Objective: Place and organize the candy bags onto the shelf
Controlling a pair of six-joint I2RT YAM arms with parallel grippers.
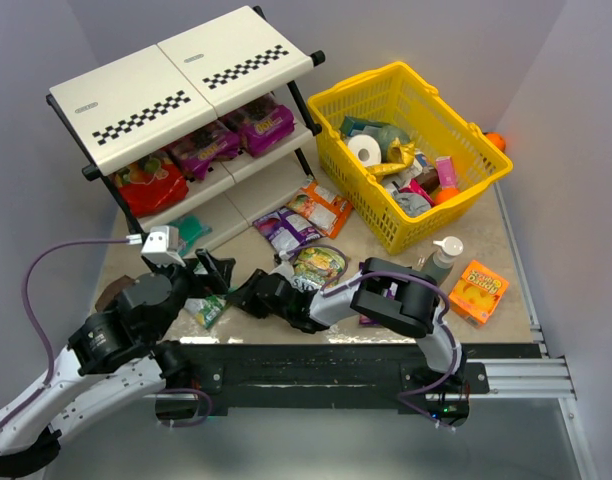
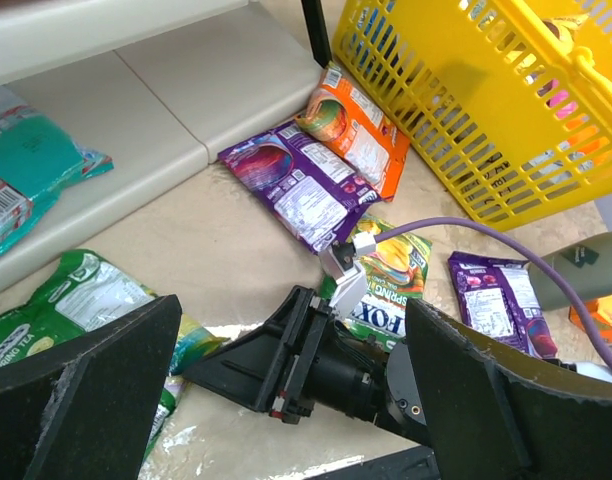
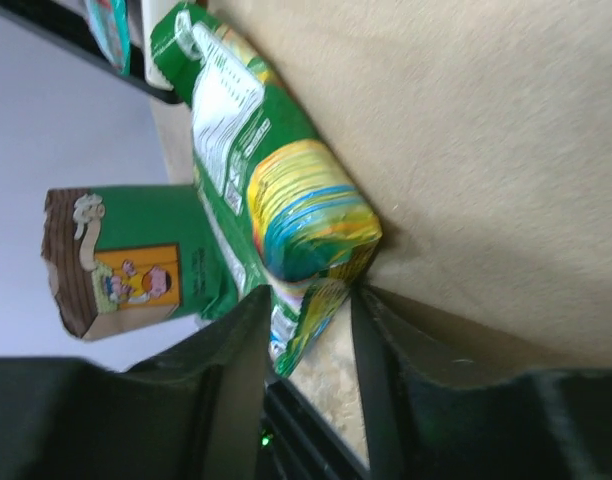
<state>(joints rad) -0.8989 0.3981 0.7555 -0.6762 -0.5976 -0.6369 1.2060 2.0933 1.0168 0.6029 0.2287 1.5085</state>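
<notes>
Candy bags lie scattered on the beige table between grey walls.

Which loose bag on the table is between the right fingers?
The dark green bag; its end sits between the right fingers. The purple bag, orange bag and yellow-green bag lie clear of them.

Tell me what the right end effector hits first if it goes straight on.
The green candy bag: its near end already lies between the right end effector's fingers, so going on pushes into it. Contact so far is unclear.
</notes>
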